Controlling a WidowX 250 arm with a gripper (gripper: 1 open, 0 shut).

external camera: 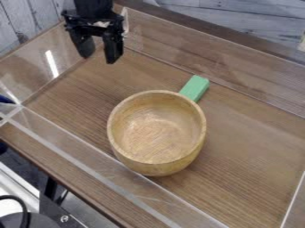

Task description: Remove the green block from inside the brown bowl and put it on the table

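The brown bowl (156,131), round and light tan, stands near the middle of the table (71,98) and holds nothing that I can see. The green block (194,87) lies flat on the tabletop just behind the bowl's far right rim, partly hidden by it. My gripper (96,51) hangs pointing down over the far left part of the table, well away from bowl and block. Its two black fingers are open with nothing between them.
Clear acrylic walls (48,53) border the table on all sides; the left wall runs close beside the gripper. Bare wood-grain surface lies to the right of the bowl (256,151).
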